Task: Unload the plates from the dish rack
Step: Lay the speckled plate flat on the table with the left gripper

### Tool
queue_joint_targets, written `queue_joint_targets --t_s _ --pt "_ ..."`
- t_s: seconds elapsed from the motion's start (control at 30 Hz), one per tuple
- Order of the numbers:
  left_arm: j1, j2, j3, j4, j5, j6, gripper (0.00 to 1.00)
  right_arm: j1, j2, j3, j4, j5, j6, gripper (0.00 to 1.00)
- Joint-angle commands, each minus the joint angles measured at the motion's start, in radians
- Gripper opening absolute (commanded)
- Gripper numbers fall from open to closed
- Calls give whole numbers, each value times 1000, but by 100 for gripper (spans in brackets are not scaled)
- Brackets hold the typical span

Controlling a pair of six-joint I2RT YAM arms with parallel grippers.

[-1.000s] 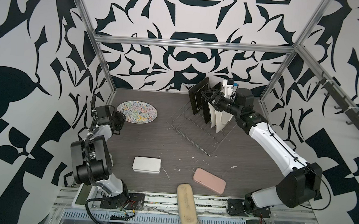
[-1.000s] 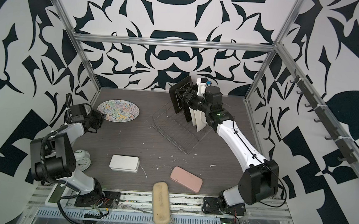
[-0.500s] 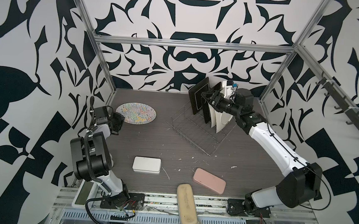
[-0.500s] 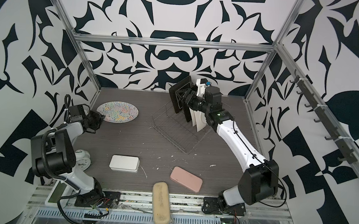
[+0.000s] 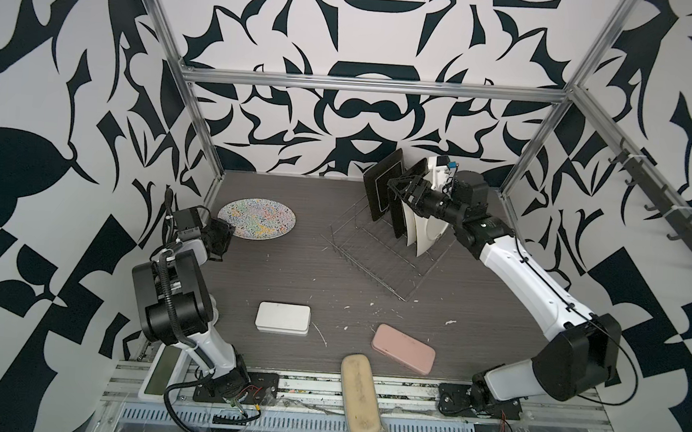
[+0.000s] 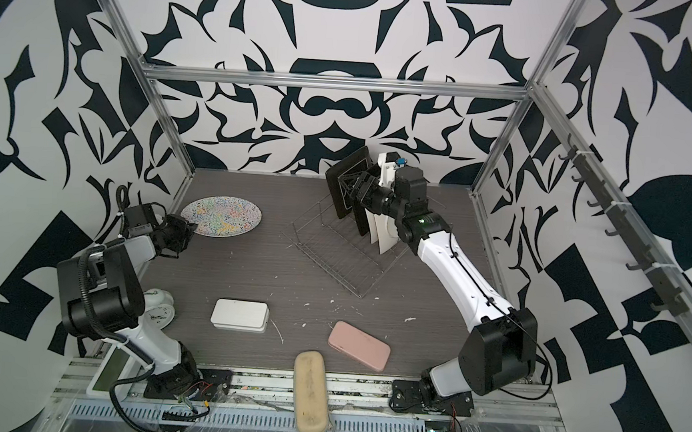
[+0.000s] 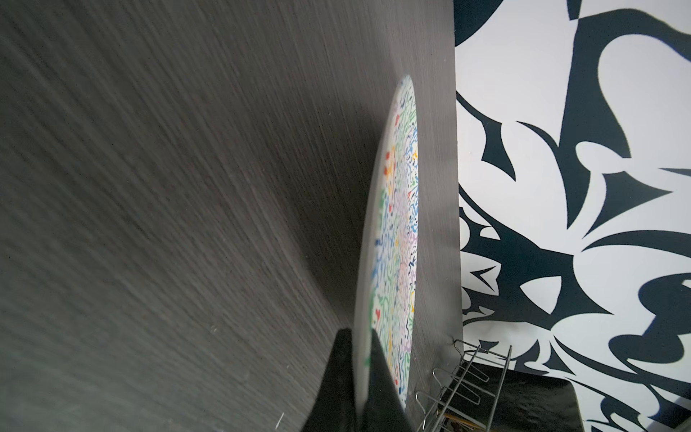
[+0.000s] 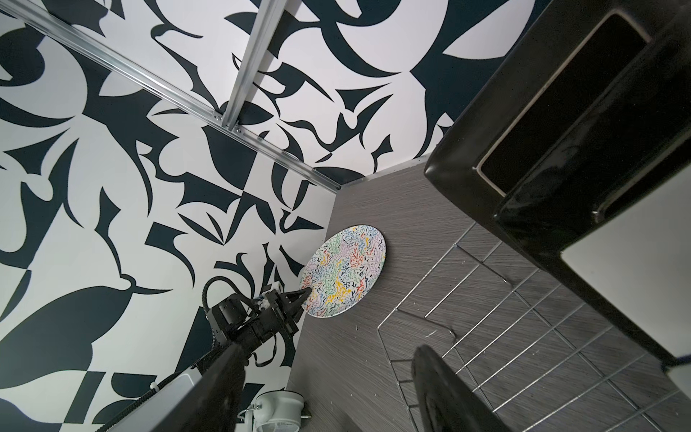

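Tabletop (image 5: 290, 280) shows round plate (image 5: 256, 219) carried slightly leftward by left end effector (image 7: 359, 348).

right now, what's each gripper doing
Left gripper: closed on the rim of the round plate.
Right gripper: open at the black plates in the dish rack, gripping nothing.

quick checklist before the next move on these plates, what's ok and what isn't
1. left pincer shut on the round plate rim: ok
2. round plate out of the dish rack, held above the table: ok
3. right pincer open, up at the black plates: ok
4. right pincer lined up on a single plate: cannot tell
5. dish rack emptied: not ok, two black plates and two white-backed plates stand in it
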Motion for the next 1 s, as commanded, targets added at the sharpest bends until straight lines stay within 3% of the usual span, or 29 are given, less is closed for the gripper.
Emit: queue_joint_targets --t_s 0.0,0.27,0.5,0.97 --pt "4 23 53 56 39 -15 0 -4 -32 10 13 -2 -26 74" --pt "8 117 147 89 64 -42 0 -9 -31 19 -13 0 -43 74" --pt "7 189 195 118 74 -80 6 -16 -19 25 -29 1 -49 75" --pt "-41 249 247 121 41 -100 10 -19 -18 23 -35 2 -48 74"
